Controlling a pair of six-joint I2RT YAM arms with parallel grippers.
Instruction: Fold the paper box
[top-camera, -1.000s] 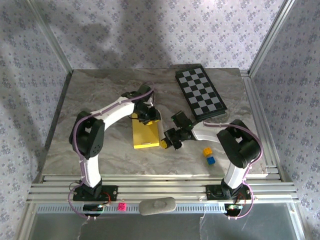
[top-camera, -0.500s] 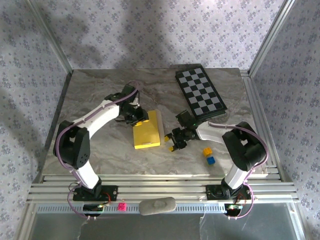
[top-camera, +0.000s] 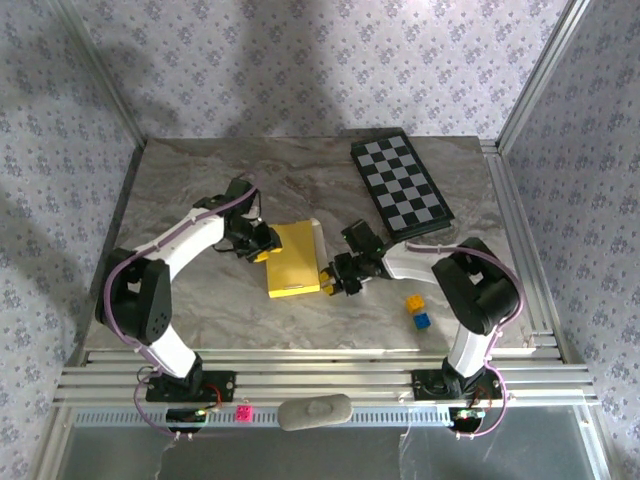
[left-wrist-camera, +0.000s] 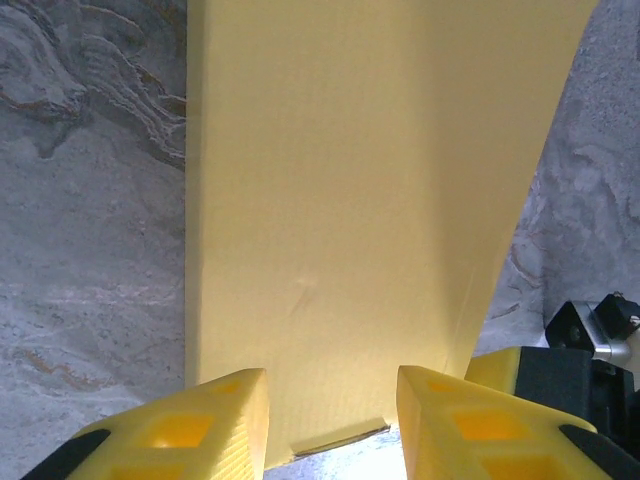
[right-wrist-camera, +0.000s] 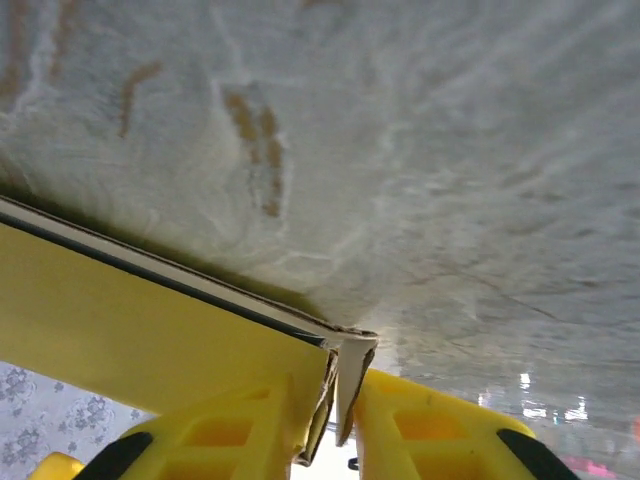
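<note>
Two claws work the paper box, one on each side. Left claw is at the box's left long side. From above its gap is too small to read. The left wrist view settles it: left claw is spread, yellow fingertips apart. The box's broad yellow face is seen flat-on beyond them, with its near edge sitting in the gap. No pinch is visible there.

Right claw is at the box's right near corner. In the right wrist view the right claw is nearly closed, pinching a thin cardboard corner seen edge-on. The yellow panel runs off to the left, with a pale layer along its upper edge.

The overhead view gives the layout. The box lies flat about mid-bench, slightly toward the near edge, with a paler strip along its right long side. Bench is grey marbled.

A black-and-white chequered board lies at the far right corner, well apart from the box. A small yellow cube touches a blue cube near the right near edge, beside the right arm.
</note>
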